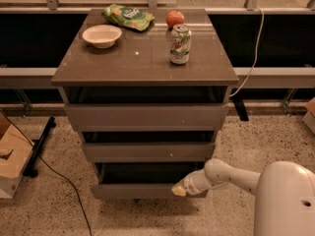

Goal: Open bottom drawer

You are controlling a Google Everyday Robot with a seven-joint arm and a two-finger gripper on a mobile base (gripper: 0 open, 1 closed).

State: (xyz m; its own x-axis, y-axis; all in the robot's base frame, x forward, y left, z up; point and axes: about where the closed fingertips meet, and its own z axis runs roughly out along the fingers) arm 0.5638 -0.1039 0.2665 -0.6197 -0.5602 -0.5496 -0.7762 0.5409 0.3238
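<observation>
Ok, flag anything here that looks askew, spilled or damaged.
Nothing stands out. The can stands upright, the bowl sits level, and nothing is spilled. The end effector is at the right end of the bottom drawer, which sits square.

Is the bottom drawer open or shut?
Partly open: the grey-brown bottom drawer front sits forward of the drawer above, dark gap behind it. The gripper is at its right edge.

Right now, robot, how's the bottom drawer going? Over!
Gripper low, at right end of bottom drawer front. Drawer partly out, dark gap above its front panel. Cardboard box on floor to the left, apart from it.
</observation>
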